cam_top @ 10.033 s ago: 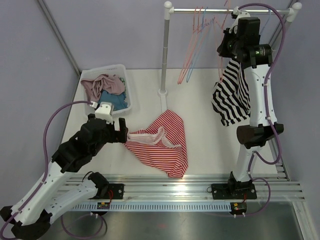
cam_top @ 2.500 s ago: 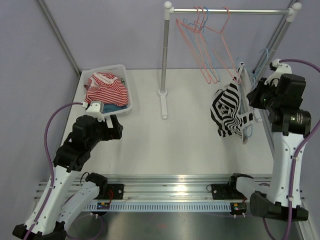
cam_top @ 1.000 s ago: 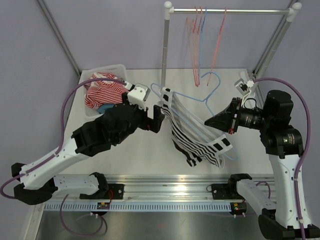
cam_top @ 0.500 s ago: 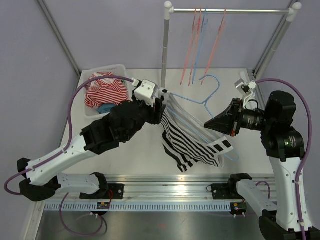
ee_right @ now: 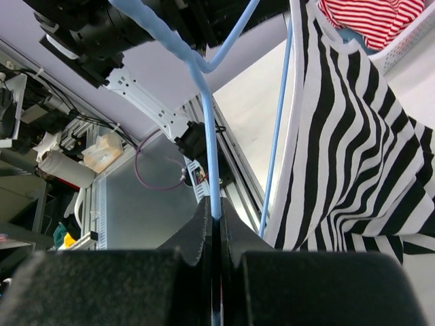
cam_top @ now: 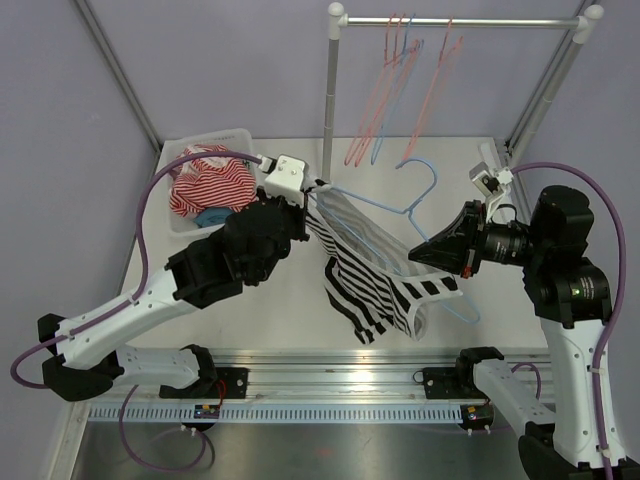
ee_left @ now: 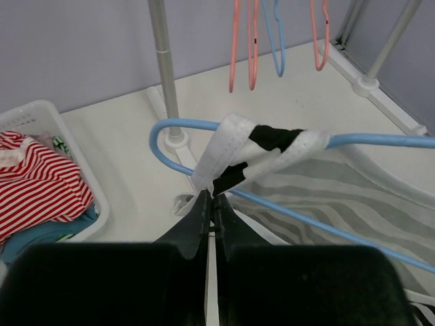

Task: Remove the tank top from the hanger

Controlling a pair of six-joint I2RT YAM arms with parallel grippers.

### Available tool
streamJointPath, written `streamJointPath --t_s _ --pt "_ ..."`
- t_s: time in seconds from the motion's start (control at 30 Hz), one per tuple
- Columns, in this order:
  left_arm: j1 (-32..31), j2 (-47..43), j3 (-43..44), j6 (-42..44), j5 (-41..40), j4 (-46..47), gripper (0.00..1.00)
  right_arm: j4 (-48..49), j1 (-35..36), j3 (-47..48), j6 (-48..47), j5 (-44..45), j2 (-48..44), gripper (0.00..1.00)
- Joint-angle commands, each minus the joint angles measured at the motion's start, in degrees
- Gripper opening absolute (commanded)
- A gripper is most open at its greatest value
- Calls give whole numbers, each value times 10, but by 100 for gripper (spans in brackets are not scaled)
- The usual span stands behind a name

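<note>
both jaws clamped | left jaws: tank top strap edge | right jaws: hanger wire

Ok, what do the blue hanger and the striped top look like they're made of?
Blue hanger: likely thin coated wire or plastic, smooth and slightly glossy; slim round rod. Striped top: soft matte knit fabric; it drapes and folds limply.

Robot lab cell: L arm, R arm bolted to alu rail w/ purple cables, white table boxed by plain walls + metal posts; rack, basket on it.
</note>
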Motion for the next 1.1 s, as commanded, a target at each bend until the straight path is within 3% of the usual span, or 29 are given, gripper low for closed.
streamJointPath --t_s 0.0,0.13,0.27,0.43,0.53,0.63,0.7,0.8,0.93,1.07 --pt "4 -8 13 -14 -119 20 0 -33 10 18 -48 10 1 0" --pt "55 -23 19 -83 -143 -43 0 -58 19 14 -76 20 10 0" --pt "132 -50 12 -176 -85 -104 0 -46 26 10 -81 -10 11 0" --pt "165 -60 10 -197 -33 -113 0 2 28 2 -60 -60 3 0" --pt "166 -62 1 -175 36 -102 0 95 28 -25 -1 -40 -18 0" --pt "165 -92 -42 -149 179 -25 0 281 28 -89 122 35 -52 0" --pt "164 -118 -86 -147 268 27 0 475 28 -151 229 65 -66 0" --pt "148 -144 -136 -134 338 76 0 698 29 -213 341 143 -72 1" --pt "103 -152 -169 -100 323 81 0 915 27 -260 410 306 -50 0" --pt "91 -136 -182 -108 257 42 0 1049 28 -328 414 445 -40 0"
